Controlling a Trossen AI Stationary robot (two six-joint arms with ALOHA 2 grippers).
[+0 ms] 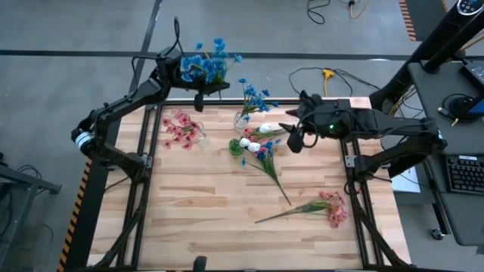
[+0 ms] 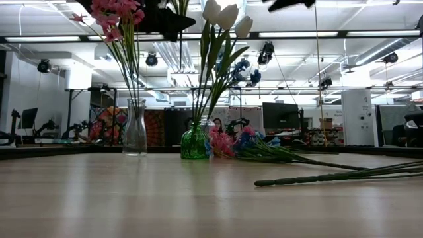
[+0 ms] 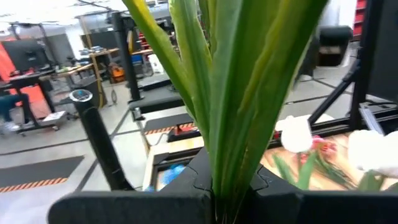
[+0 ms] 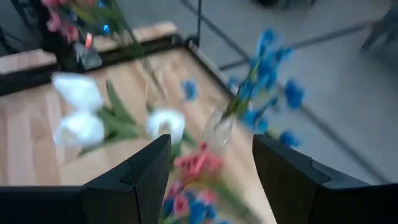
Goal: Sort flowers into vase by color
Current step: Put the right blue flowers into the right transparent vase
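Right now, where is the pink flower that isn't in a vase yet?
In the high view, the loose pink flower lies flat on the table near its front right corner, on the right arm's side, just past the stem tip of the blue flower.

text: none legible | labels: none | signs: none readable in any view

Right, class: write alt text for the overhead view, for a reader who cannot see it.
Two dark robot arms reach over a wooden table; the left gripper holds blue flowers at the far edge. The right gripper hangs open over white flowers. A pink sprig lies loose.
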